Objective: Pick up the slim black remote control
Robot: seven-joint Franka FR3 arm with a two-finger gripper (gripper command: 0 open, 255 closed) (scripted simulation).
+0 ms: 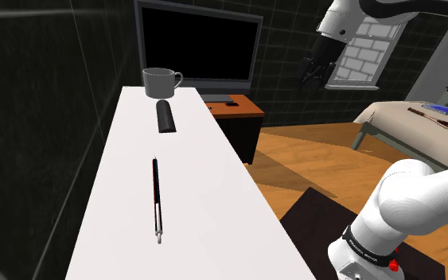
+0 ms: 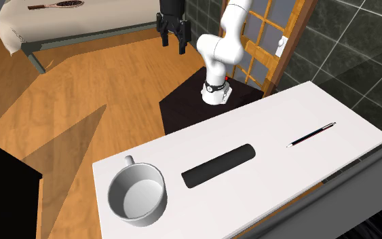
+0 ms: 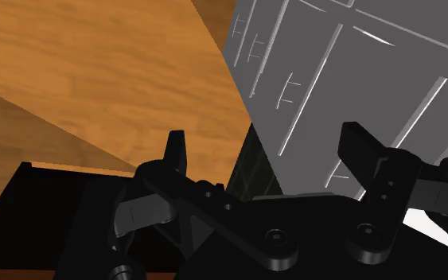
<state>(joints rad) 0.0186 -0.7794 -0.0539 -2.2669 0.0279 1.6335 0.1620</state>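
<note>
Nothing done yet; our gripper (image 2: 172, 42) hangs over floor (image 2: 81, 88), well apart from table (image 2: 304, 108), fingers spread, empty; remote (image 2: 220, 165) lies flat on table between mug (image 2: 137, 193) and pen (image 2: 311, 135); we judge reach, descent, grasp, lift all left.

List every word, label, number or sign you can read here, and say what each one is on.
No text here can be read.
The black band on the arm's base has small white marks, too small to read.
No lettering shows on the remote, mug, pen or screen.
</note>
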